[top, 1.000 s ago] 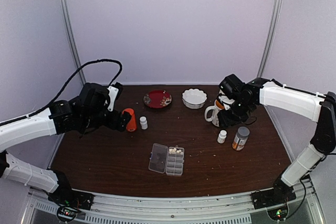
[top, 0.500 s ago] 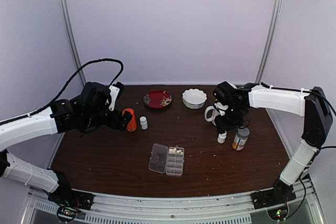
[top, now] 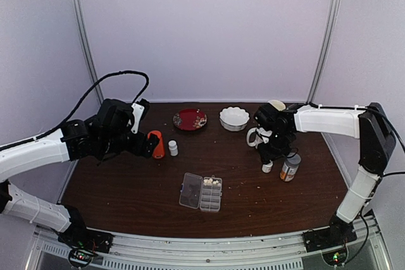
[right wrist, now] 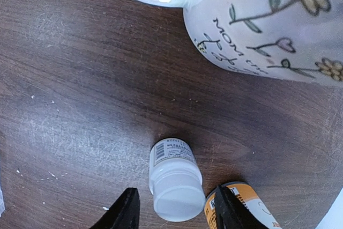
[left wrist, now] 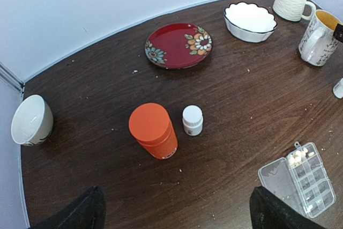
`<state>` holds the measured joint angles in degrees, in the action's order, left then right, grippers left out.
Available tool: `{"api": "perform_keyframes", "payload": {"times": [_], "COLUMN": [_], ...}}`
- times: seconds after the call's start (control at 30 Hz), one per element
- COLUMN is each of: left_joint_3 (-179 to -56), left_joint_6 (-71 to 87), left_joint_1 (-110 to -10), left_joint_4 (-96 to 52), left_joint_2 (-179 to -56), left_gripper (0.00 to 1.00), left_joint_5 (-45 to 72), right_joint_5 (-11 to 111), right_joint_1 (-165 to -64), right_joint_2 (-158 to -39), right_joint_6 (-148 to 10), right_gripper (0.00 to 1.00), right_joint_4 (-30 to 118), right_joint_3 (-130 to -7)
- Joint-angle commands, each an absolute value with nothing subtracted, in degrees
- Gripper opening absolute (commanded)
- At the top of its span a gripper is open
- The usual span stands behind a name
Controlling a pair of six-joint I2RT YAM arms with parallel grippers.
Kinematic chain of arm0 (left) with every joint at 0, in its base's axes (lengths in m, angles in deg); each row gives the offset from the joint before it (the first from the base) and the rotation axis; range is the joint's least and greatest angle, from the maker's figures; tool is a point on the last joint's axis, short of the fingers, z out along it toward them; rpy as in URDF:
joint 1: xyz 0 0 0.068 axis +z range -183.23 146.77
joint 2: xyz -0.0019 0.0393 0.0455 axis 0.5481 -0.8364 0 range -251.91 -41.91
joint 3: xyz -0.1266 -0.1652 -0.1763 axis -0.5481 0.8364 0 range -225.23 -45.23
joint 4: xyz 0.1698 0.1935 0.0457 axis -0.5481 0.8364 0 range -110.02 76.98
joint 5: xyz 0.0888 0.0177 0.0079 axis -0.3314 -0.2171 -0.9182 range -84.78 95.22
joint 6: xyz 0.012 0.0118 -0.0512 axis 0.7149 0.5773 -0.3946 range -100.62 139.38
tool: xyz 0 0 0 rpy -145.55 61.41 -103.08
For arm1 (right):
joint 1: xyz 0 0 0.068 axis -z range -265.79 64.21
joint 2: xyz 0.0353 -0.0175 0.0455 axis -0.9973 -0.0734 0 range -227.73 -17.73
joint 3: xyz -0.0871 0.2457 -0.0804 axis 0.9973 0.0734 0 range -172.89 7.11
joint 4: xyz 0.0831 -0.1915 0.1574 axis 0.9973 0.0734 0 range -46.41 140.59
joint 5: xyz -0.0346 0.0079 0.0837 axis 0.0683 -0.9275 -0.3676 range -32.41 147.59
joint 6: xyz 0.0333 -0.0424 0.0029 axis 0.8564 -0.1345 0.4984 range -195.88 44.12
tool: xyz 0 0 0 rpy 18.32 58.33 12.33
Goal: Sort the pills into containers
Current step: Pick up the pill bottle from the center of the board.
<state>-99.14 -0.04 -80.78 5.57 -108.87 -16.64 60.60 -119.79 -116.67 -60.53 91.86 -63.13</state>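
The clear pill box (top: 201, 192) lies open at the table's front middle, lid to the left. A few whitish pills (top: 211, 183) sit in its far cells; the left wrist view also shows the pill box (left wrist: 316, 191) and the pills (left wrist: 297, 155). My left gripper (left wrist: 177, 219) hangs open above bare wood, short of the orange bottle (left wrist: 153, 131). My right gripper (right wrist: 176, 210) is open, its fingers (right wrist: 126, 212) standing either side of a small white bottle (right wrist: 174, 183) with a narrow gap on each side. From above, the right gripper (top: 273, 155) covers only the top of that white bottle (top: 267, 167).
An amber bottle (right wrist: 244, 210) stands right beside my right finger. A flowered mug (top: 259, 136) is just behind it. A second small white bottle (left wrist: 192, 120) is next to the orange one. A red plate (top: 190, 119), a white bowl (top: 234, 118) and a cream mug (left wrist: 292, 2) stand at the back.
My right gripper has moved down to the small white bottle, and its jaws have narrowed around it. The left arm has not moved.
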Motion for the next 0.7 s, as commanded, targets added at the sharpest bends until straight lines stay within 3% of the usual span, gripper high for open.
{"api": "perform_keyframes", "payload": {"times": [0.0,0.37,0.67], "left_joint_3": [-99.38,-98.58,-98.32], "left_joint_6": [0.27,0.15,0.14], "left_joint_1": [-80.38,-80.39,-80.41], "left_joint_4": [4.53,4.67,4.77], "left_joint_2": [-108.41,-107.77,-107.33], "left_gripper": [0.97,0.97,0.97], "left_joint_5": [-16.22,-16.34,-16.49], "right_joint_5": [62.44,62.25,62.12], "right_joint_1": [-119.6,-119.62,-119.63], "right_joint_2": [-117.43,-118.71,-117.86], "right_joint_6": [-60.5,-60.72,-61.09], "right_gripper": [0.48,0.42,0.23], "right_joint_4": [90.92,90.96,92.02], "right_joint_3": [-62.33,-63.33,-64.56]}}
